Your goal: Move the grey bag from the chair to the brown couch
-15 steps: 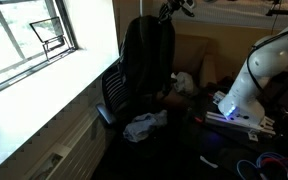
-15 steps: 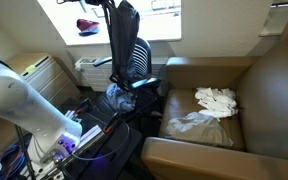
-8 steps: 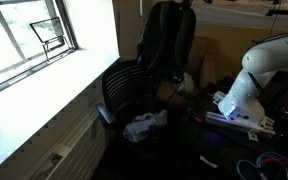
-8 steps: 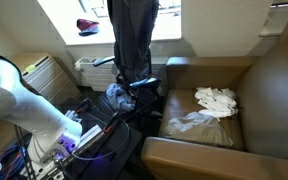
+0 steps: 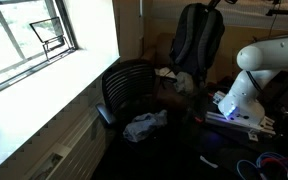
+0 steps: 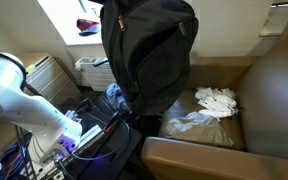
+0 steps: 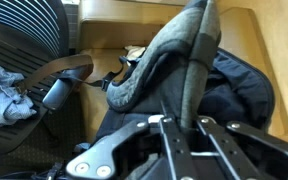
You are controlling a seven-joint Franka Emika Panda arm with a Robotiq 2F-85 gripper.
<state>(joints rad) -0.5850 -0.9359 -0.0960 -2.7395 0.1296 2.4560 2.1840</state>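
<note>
Clear of the chair [image 5: 129, 88] it was hanging over a second ago, the grey bag [image 5: 199, 45] is swinging toward the brown couch [image 6: 269, 90], with the gripper [image 7: 181, 122] clenching its top; lowering is probably coming next.

White jointed robot arm [image 5: 256, 62] bent at the elbow, upper links leaving view. Black gripper [image 7: 181, 122] held high, jaws clamped tight on the dark grey fabric bag [image 5: 198, 45] by its top strap.

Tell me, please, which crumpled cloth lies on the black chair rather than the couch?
The bluish-grey cloth on the chair seat; both white cloths lie on the brown couch.
</note>
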